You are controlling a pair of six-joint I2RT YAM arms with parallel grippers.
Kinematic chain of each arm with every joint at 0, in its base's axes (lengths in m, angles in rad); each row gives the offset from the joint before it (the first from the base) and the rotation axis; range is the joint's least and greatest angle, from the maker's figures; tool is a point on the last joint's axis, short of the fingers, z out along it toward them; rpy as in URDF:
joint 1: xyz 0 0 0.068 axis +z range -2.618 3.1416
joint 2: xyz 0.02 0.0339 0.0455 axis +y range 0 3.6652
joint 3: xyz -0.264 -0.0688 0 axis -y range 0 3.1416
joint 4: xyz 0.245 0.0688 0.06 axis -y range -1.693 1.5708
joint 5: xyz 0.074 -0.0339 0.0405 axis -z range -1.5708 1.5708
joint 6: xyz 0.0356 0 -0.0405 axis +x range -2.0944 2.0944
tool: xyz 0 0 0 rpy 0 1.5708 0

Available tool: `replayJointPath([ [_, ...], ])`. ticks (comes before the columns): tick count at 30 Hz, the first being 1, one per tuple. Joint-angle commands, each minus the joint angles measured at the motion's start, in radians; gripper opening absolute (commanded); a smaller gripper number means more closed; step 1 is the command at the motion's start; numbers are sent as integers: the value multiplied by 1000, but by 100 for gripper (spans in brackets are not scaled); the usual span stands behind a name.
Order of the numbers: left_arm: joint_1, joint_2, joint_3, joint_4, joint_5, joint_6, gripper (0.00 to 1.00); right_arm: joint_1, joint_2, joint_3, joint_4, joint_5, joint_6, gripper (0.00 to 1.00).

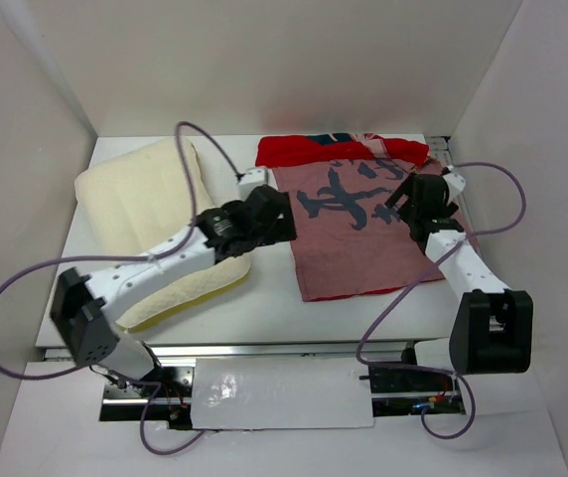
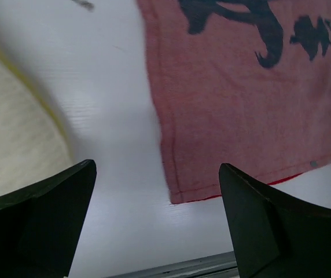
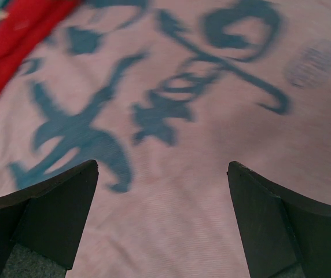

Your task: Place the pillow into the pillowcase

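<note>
- Two items, overhead: pillow [image 1: 130, 199] at left, pillowcase [image 1: 363, 238] flat beside it, faded side up, unfilled.
- Left wrist: left gripper [image 2: 157, 174] spread, empty, over bare table [image 2: 113, 116] by the case's near corner, probably to catch its hem.
- Right wrist: right gripper [image 3: 162, 171] spread, empty, above the case's brush marks.

The top external camera looks steeply down from behind the arm bases over the whole table [image 1: 264, 298], pillow [image 1: 130, 199] left, pillowcase [image 1: 354, 243] right. The left wrist camera looks closely past the left gripper [image 2: 157, 171] at the pillowcase's near left corner and the pillow's edge. The right wrist camera hangs closer, over the dark brush marks [image 3: 78, 133]. All three share the pillowcase.
</note>
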Motion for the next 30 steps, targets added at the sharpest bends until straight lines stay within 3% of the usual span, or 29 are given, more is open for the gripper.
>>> replayJointPath([
  [1,-26,197,52,131,160,126,100,-78,-5,-32,-53,12,81,100],
  [7,-44,444,146,177,355,167,100,-101,5,-87,-123,90,209,100],
  [16,-44,580,168,264,358,141,100,-110,34,-175,-117,50,261,100],
  [22,-35,652,183,293,378,141,51,-25,31,-209,-137,57,261,100],
  [23,-26,652,201,277,378,141,30,10,17,-233,-137,57,261,100],
  [24,-26,652,210,264,378,141,29,11,17,-233,-150,57,261,100],
  [25,-26,652,211,264,366,132,11,46,3,-252,-150,57,276,100],
  [26,-14,652,211,254,332,120,3,63,-8,-261,-150,48,276,100],
  [30,66,630,201,203,314,97,0,168,-18,-273,-162,44,310,100],
])
